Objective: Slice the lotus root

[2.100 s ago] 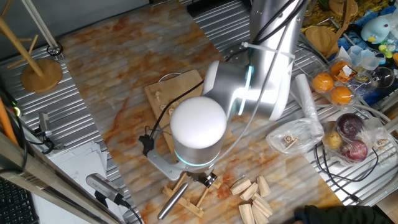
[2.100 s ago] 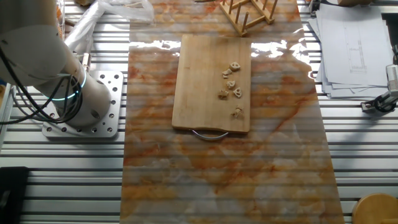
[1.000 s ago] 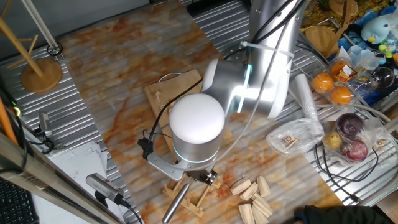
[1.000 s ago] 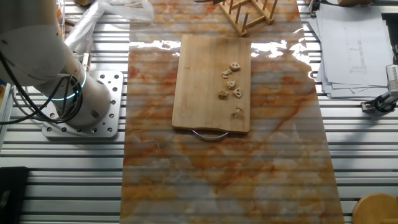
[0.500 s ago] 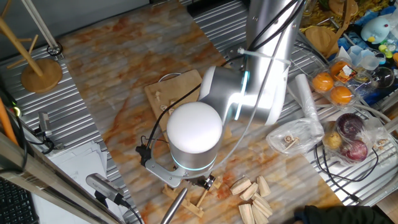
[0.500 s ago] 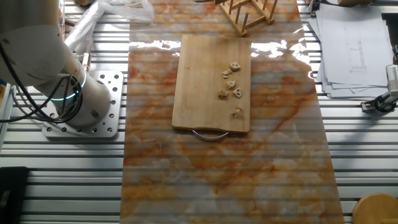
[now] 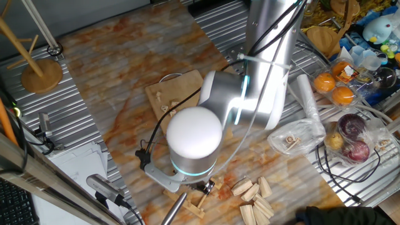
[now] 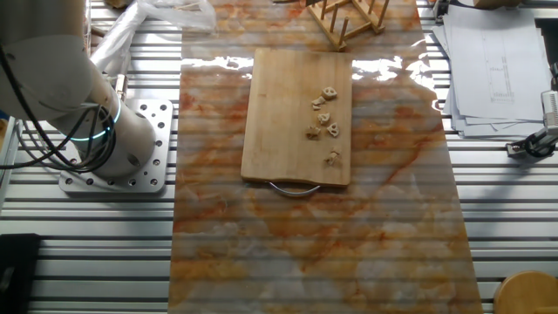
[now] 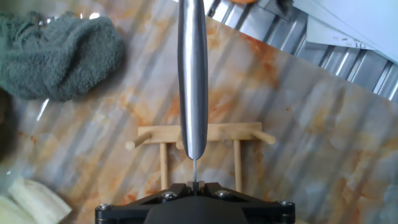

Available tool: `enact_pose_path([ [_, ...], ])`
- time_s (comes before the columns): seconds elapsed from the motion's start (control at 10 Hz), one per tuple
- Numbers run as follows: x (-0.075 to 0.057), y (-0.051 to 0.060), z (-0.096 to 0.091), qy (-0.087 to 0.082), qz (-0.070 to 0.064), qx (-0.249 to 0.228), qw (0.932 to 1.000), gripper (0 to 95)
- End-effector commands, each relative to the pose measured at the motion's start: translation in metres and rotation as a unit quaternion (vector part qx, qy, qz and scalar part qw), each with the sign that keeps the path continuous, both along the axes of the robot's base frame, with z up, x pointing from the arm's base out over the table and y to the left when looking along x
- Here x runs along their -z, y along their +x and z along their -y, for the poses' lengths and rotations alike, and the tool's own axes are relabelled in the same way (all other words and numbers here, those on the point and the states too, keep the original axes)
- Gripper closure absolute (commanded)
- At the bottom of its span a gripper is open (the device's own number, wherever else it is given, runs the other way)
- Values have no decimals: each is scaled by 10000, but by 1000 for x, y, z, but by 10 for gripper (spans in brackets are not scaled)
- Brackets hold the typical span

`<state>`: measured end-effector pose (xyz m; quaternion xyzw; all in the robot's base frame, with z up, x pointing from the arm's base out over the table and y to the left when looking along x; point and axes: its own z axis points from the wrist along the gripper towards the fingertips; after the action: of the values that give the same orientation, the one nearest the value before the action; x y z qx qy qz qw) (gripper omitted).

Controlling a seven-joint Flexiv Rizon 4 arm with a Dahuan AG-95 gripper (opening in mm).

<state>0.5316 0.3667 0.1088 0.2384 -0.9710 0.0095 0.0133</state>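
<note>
A marbled orange-and-cream sheet covers the ribbed metal worktop [image 8: 105,235]. The pale wooden board [image 8: 279,131] carries small holed lotus root [image 8: 324,113] slices at its three o'clock edge. The hand [image 9: 194,184] pinches a smooth steel knife [image 9: 192,74] above a wooden rack [image 9: 199,146].

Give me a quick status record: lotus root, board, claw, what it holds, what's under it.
lotus root slices: several small pieces, on the wooden cutting board
wooden cutting board: flat on the marbled mat, metal handle at one end
claw: shut on the knife, away from the board
knife: steel handle points across the hand camera's view
wooden rack: directly below the knife
grey cloth: beside the rack
</note>
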Motion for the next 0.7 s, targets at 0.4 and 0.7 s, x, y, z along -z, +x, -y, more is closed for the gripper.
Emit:
enact_pose_path([
  [0.4, 17, 2, 2, 3, 85, -43, 10000, 950],
  [0.7, 24, 6, 1, 17, 123, -53, 9999, 950],
])
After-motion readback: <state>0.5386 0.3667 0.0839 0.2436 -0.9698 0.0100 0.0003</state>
